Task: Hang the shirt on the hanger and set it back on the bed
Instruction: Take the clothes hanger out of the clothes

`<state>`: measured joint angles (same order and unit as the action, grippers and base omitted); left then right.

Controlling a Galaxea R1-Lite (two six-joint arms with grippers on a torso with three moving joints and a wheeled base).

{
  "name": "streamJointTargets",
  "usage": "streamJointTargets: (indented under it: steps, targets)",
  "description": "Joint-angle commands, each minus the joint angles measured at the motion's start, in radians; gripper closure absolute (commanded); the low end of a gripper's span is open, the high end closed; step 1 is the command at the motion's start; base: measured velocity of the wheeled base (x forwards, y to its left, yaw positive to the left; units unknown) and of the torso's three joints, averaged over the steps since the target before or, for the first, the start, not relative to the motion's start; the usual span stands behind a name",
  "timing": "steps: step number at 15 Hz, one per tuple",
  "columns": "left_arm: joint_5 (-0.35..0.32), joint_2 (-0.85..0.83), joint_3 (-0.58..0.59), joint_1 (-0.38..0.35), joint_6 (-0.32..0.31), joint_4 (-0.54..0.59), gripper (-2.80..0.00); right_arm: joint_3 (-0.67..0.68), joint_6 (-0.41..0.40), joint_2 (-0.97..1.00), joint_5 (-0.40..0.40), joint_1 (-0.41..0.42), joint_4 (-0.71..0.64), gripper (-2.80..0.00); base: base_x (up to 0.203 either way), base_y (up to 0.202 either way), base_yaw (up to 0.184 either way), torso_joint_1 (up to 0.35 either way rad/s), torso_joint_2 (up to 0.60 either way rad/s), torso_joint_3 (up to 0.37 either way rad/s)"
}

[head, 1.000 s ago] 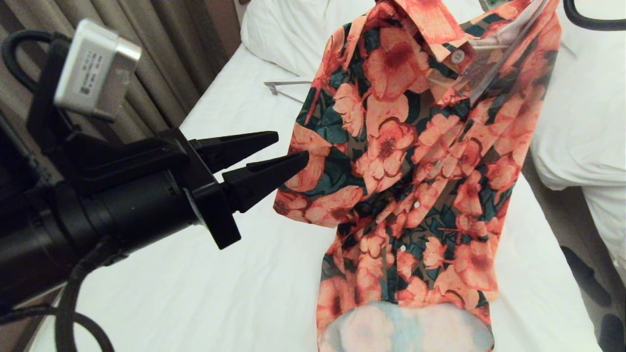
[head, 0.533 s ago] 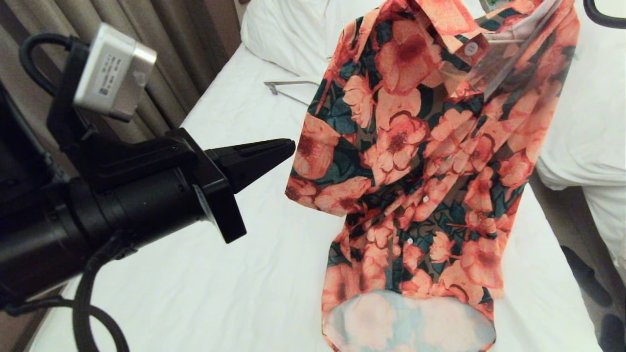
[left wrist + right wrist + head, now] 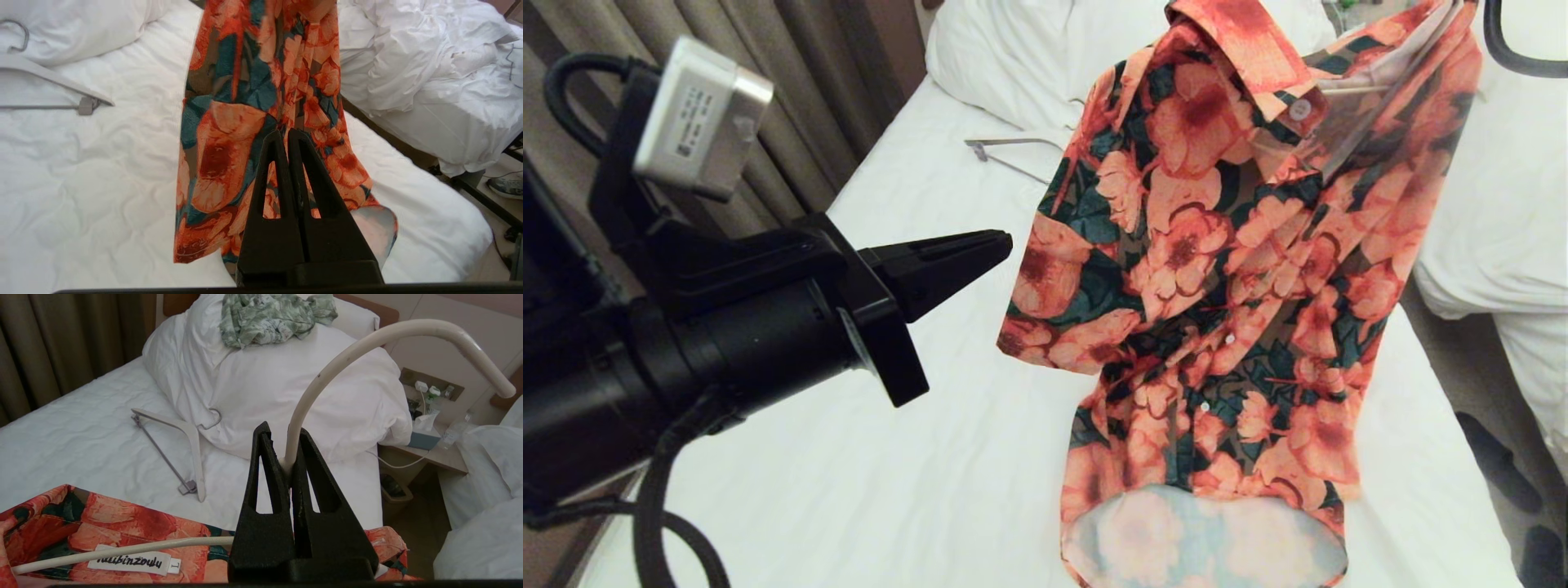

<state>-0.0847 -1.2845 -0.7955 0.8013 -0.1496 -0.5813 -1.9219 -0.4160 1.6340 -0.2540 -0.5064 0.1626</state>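
Limp orange-floral cotton shirt [image 3: 1217, 286] hung center-frame on thin cream hanger [image 3: 347, 363], right gripper [image 3: 289, 457] clamped on its neck, left gripper [image 3: 988, 245] closed empty; best carried by hanger.

Counted around the bed [image 3: 866, 457]: garments, hangers, pillows, grippers.

One floral shirt [image 3: 1217, 286] hangs above the bed; one pale green garment [image 3: 273, 316] lies crumpled on the pillows at its head. Two hangers: the thin cream hanger [image 3: 367, 347] inside the shirt's collar, and a thicker white hanger [image 3: 179, 445] flat on the bed by the pillows. Two white pillows [image 3: 286, 388] show. Two black grippers: the left gripper [image 3: 286, 136] and the right gripper [image 3: 282, 437]. A second bed [image 3: 429, 81] stands beside the first.
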Motion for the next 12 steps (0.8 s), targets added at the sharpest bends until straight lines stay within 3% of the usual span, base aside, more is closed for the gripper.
streamJointTargets:
  steps: [1, 12]
  targets:
    - [-0.001, -0.009, -0.002, -0.001, -0.001, -0.005, 0.0, 0.001, -0.001, 0.0, -0.002, 0.0, 0.002, 0.0, 0.0, 0.0, 0.0, 0.124, -0.39, -0.261]
    - [-0.001, -0.003, -0.002, 0.001, -0.001, -0.008, 0.0, 0.077, 0.003, -0.006, -0.024, 0.0, 0.059, 0.0, 0.0, 0.0, 0.0, 0.2, -0.56, -0.36]
